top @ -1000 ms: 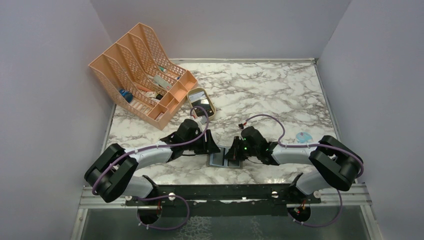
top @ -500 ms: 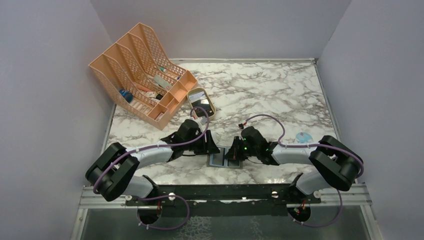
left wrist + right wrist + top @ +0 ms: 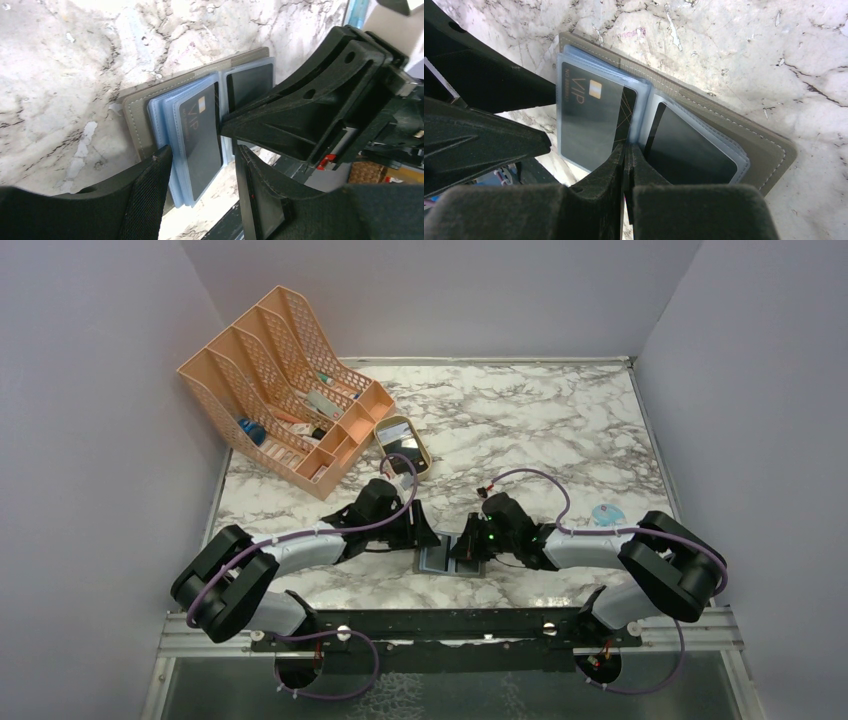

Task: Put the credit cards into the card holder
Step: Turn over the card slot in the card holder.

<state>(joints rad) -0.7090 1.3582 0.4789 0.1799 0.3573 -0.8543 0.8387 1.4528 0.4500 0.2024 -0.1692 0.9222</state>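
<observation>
The grey card holder [image 3: 437, 562] lies open on the marble table between my two grippers. Its left blue-grey pockets hold a dark card marked VIP [image 3: 589, 125], also in the left wrist view [image 3: 200, 135]. A second dark card [image 3: 689, 145] sits in the right pocket. My right gripper [image 3: 626, 150] is shut, its tips against the holder at the fold; it also shows in the top view [image 3: 464, 546]. My left gripper [image 3: 202, 165] is open, its fingers standing either side of the left pocket stack; in the top view [image 3: 428, 538] it is beside the holder.
A peach mesh file rack [image 3: 280, 380] with small items stands at the back left. A tan oval tray [image 3: 402, 445] lies beside it. A small light-blue round object [image 3: 607, 513] lies at the right. Walls close in on three sides.
</observation>
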